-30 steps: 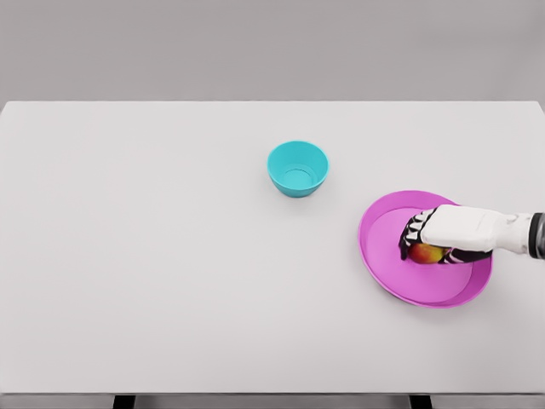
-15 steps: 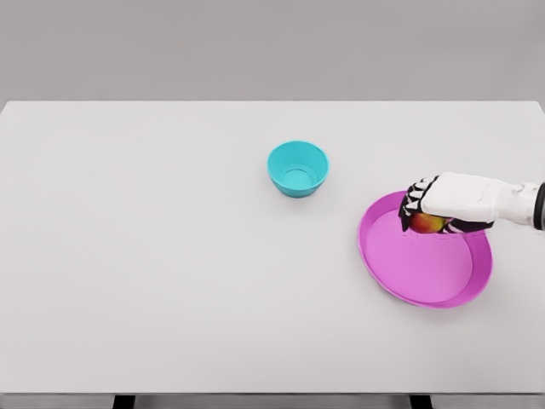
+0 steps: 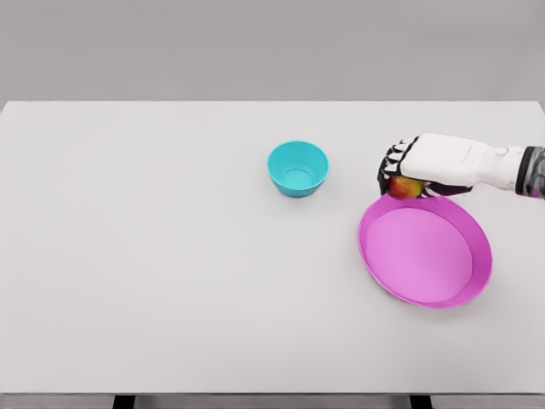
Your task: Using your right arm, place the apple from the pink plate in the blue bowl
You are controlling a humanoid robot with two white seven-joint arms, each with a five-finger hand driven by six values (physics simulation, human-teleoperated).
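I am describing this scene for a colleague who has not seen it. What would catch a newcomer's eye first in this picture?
First the bright pink plate at the right of the white table, bare inside. Just above its far rim, the white right hand is closed on a red-yellow apple, its arm coming in from the right edge. To the left, near the table's middle, stands the small blue bowl, with nothing in it.

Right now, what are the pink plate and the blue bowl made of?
The pink plate looks like smooth plastic: one flat even color with a soft sheen, no pattern. The blue bowl looks the same, plain teal and slightly glossy. Both are simulator renders, so plastic is only a guess.
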